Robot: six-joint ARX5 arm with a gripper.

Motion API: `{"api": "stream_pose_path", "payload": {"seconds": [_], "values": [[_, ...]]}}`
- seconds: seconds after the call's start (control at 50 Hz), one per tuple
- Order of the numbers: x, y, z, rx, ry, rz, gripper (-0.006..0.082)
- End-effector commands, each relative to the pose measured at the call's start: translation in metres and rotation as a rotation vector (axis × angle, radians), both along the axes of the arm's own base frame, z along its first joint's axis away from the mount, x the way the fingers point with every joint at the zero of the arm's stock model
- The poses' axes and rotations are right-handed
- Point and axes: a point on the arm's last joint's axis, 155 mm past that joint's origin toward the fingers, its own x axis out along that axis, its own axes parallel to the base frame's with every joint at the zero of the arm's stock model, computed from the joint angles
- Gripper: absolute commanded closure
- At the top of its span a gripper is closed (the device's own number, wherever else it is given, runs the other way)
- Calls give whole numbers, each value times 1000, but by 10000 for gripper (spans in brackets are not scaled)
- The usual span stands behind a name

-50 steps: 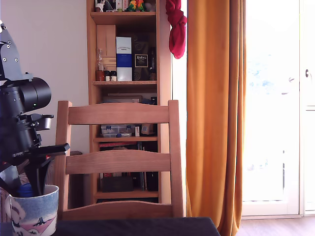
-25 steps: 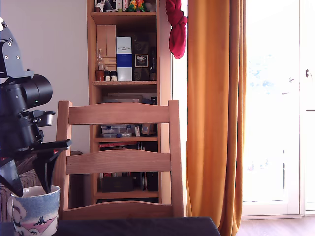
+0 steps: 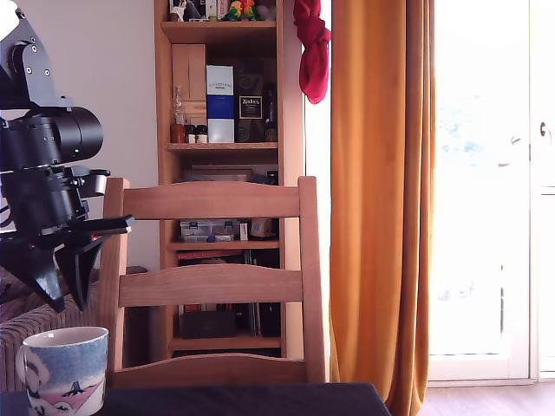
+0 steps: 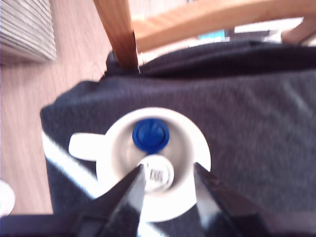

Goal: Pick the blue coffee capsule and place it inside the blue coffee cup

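The blue coffee capsule (image 4: 150, 135) lies inside the blue coffee cup (image 4: 197, 148), directly beneath the hand (image 4: 168, 190), beside a small white disc (possibly a label). The hand hangs above the cup with its fingers spread apart and nothing between them. The placing looks done; only drawing the arm away seems left.

A wooden chair (image 3: 217, 286) stands behind the dark-clothed surface (image 3: 260, 400), a wooden bookshelf (image 3: 224, 147) crammed with boxes and bottles behind that, an orange curtain (image 3: 381, 199) hanging beside a bright window (image 3: 481, 173), red cloth (image 3: 310, 48) dangling up top.
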Motion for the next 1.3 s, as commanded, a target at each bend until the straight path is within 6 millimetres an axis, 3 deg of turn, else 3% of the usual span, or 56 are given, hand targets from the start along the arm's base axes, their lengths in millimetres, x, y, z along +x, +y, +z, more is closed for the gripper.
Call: {"api": "stream_pose_path", "payload": {"seconds": [0.0,0.28,0.56,0.82,1.02,1.28], "values": [[5,-3,14,-1,-51,-24,739],[32,-11,89,-32,-318,-67,743],[31,-11,154,-52,-541,-89,743],[3,-3,168,-48,-695,-106,743],[-24,7,164,-34,-739,-90,743],[-38,21,180,14,-778,-57,743]]}}
